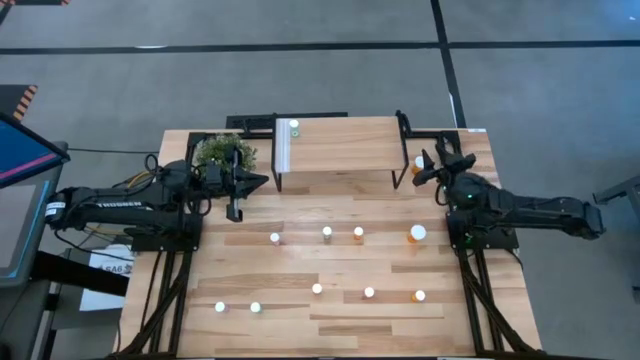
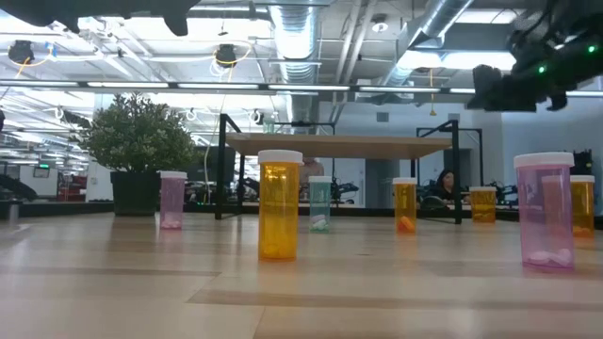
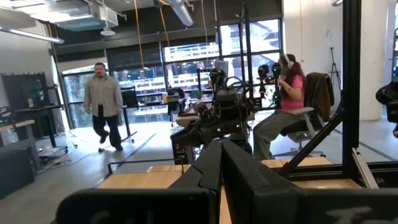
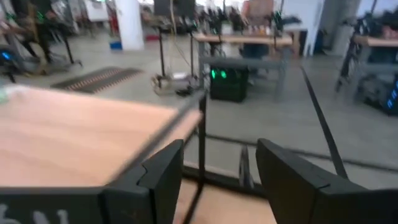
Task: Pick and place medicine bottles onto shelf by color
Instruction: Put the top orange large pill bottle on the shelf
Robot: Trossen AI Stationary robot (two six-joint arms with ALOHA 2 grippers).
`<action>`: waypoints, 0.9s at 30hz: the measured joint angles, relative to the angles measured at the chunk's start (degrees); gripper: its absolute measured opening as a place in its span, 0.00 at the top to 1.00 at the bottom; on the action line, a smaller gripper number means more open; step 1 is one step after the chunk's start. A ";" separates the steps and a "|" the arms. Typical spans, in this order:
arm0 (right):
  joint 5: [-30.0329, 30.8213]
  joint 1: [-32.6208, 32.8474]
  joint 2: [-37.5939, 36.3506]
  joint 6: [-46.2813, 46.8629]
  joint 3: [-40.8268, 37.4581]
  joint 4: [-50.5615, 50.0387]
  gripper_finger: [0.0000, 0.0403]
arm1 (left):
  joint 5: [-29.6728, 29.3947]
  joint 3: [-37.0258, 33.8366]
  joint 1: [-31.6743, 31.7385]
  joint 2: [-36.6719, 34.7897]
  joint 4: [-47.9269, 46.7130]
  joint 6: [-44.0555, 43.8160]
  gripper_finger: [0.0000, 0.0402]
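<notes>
From my station, a potted plant [image 1: 226,152] stands at the shelf's [image 1: 340,145] left end, just beside my left gripper [image 1: 236,185], jaws pressed together. The light-wood table [image 1: 300,330] sits on grey floor; beyond it, an open workshop where one person walks and another sits. White-capped medicine bottles [image 1: 328,233] dot the table; one green bottle [image 1: 294,127] is on the shelf. My right gripper [image 1: 428,165] hovers at the shelf's right end, jaws spread, empty, beside an orange bottle [image 1: 418,163].
</notes>
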 joint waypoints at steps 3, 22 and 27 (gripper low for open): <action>-0.09 -1.14 0.62 6.92 0.00 -6.43 0.41 | 0.01 0.00 0.00 0.00 -0.44 0.00 1.00; -16.95 -11.87 0.84 17.64 0.02 -21.69 0.38 | 0.02 0.00 -0.02 0.00 -0.73 -0.07 1.00; -23.96 -18.01 0.84 17.59 0.02 -20.76 0.38 | 0.01 0.00 0.00 0.00 -0.70 -0.02 1.00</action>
